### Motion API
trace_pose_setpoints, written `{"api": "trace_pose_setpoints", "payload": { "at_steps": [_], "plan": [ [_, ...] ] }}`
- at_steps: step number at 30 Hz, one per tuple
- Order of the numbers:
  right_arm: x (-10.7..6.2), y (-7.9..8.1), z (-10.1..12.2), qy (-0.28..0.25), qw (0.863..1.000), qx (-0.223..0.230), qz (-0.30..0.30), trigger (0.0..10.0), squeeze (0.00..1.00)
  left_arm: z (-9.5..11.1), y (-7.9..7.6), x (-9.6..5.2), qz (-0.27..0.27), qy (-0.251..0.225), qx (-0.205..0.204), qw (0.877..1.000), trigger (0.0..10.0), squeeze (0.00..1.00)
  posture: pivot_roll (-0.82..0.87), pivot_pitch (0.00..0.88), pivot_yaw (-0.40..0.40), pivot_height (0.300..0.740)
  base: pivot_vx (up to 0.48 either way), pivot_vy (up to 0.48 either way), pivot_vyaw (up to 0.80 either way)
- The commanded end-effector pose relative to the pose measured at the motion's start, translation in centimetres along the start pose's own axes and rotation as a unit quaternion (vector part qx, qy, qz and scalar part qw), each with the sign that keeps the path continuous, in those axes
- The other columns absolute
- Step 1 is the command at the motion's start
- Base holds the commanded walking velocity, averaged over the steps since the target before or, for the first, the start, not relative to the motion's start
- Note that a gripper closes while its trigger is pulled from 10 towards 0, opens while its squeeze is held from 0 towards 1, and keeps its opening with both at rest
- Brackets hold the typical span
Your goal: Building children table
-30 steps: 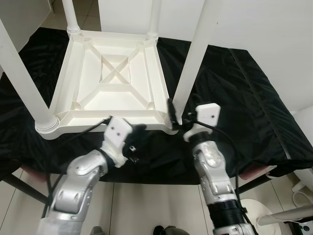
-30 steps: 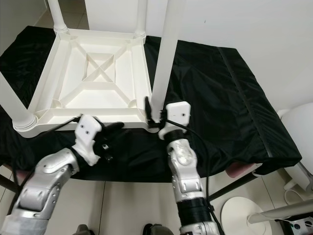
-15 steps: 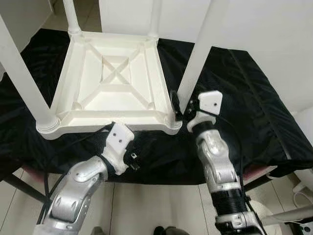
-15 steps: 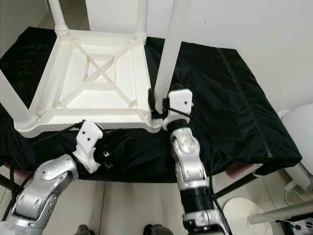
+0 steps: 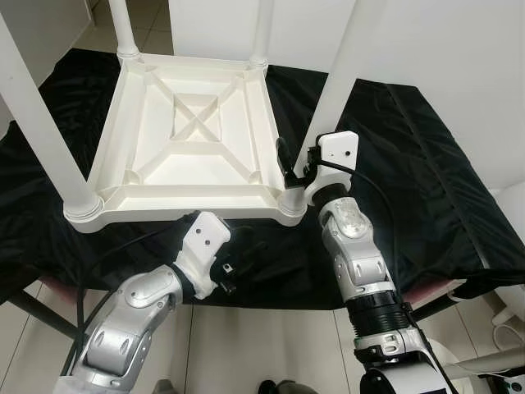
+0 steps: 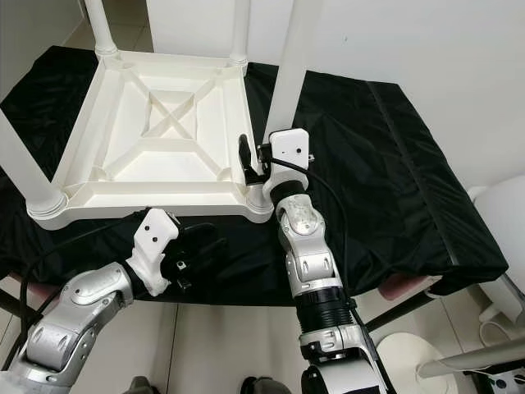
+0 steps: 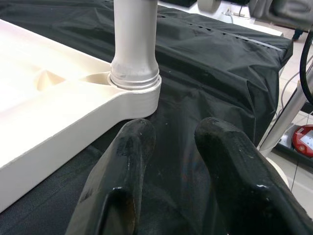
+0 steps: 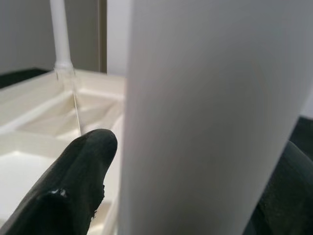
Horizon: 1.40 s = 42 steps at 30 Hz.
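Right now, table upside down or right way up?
Upside down: the white table lies top-down on the black cloth, ribbed underside showing, legs pointing up; right gripper straddles the near-right leg.

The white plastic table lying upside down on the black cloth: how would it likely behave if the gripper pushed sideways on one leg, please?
The white plastic table looks hollow and ribbed underneath, so probably light for its size. It may slide on the glossy black cloth rather than tip, resting on its broad top. The leg that the right gripper straddles is long and slim, so it may flex or wobble in its socket.

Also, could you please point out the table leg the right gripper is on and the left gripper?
table leg (image 5: 328, 90), left eye view, mid shaft.
right gripper (image 5: 297, 168), left eye view, between fingertips.
left gripper (image 7: 173, 134), left wrist view, between fingertips.
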State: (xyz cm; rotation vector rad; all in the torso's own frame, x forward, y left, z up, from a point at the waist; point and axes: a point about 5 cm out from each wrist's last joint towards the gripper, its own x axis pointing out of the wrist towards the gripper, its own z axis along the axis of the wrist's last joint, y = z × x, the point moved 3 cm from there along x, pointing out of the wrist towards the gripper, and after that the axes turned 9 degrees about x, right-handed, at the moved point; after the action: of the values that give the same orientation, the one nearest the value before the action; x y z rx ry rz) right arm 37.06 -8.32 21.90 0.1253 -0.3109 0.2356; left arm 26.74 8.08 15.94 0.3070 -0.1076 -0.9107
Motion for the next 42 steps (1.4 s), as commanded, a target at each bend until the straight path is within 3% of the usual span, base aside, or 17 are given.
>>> {"api": "trace_pose_setpoints", "payload": {
  "at_steps": [1,2,4,5,18,19,20,21,24,25,26,42],
  "plan": [
    [-0.01,-0.26,-0.39,0.010,1.000,0.004,-0.002,1.1,0.00,0.26,-0.70,0.09,-0.027,-0.007,-0.002,1.000,10.0,0.00,0.08,0.090,-0.083,0.740,0.000,0.000,0.00],
    [-0.05,-0.16,-0.40,0.009,1.000,0.009,0.004,0.0,0.00,0.26,-0.71,0.10,-0.027,-0.007,-0.002,1.000,10.0,0.00,0.08,0.090,-0.083,0.740,0.000,0.000,0.00],
    [-0.03,-0.41,-0.36,0.007,1.000,0.003,-0.008,0.0,0.00,0.31,-0.70,0.09,-0.027,-0.008,-0.003,1.000,10.0,0.00,0.08,0.091,-0.084,0.740,0.000,0.000,0.00],
    [0.04,-0.45,-0.36,0.009,1.000,0.002,-0.008,10.0,0.00,0.34,-0.66,0.11,-0.026,-0.009,-0.004,1.000,10.0,0.00,0.08,0.091,-0.085,0.740,0.000,0.000,0.00],
    [0.30,-0.66,-0.94,0.025,0.999,0.013,-0.022,10.0,0.00,0.35,-0.70,0.37,-0.019,-0.009,-0.010,1.000,10.0,0.00,0.08,0.092,-0.087,0.740,0.000,0.000,0.00],
    [0.25,-0.45,-1.07,0.026,0.999,0.029,-0.022,8.9,0.00,0.32,-0.68,0.41,-0.016,-0.008,-0.008,1.000,10.0,0.00,0.08,0.093,-0.088,0.740,0.000,0.000,0.00],
    [0.25,-0.45,-1.07,0.026,0.999,0.029,-0.022,8.9,0.00,0.32,-0.68,0.41,-0.016,-0.008,-0.008,1.000,10.0,0.00,0.08,0.093,-0.088,0.740,0.000,0.000,0.00],
    [0.23,-0.33,-1.11,0.026,0.999,0.033,-0.028,10.0,0.00,0.35,-0.63,0.42,-0.017,-0.009,-0.009,1.000,10.0,0.00,0.08,0.096,-0.089,0.740,0.000,0.000,0.00],
    [0.21,-0.09,-0.97,0.020,0.999,0.034,-0.020,10.0,0.00,0.36,-0.57,0.42,-0.016,-0.009,-0.008,1.000,10.0,0.00,0.08,0.096,-0.089,0.740,0.000,0.000,0.00],
    [0.18,-0.04,-0.83,0.016,0.999,0.031,-0.022,4.9,0.00,0.36,-0.51,0.42,-0.016,-0.009,-0.009,1.000,10.0,0.00,0.08,0.096,-0.089,0.740,0.000,0.000,0.00],
    [0.17,-0.06,-0.76,0.014,0.999,0.028,-0.026,10.0,0.00,0.37,-0.43,0.43,-0.015,-0.009,-0.008,1.000,10.0,0.00,0.08,0.096,-0.089,0.740,0.000,0.000,0.00],
    [0.19,-0.23,-0.89,0.020,0.999,0.024,-0.033,10.0,0.00,0.47,-0.19,1.01,-0.020,-0.012,0.004,1.000,10.0,0.00,0.07,0.108,-0.095,0.740,0.000,0.000,0.00]
  ]
}}
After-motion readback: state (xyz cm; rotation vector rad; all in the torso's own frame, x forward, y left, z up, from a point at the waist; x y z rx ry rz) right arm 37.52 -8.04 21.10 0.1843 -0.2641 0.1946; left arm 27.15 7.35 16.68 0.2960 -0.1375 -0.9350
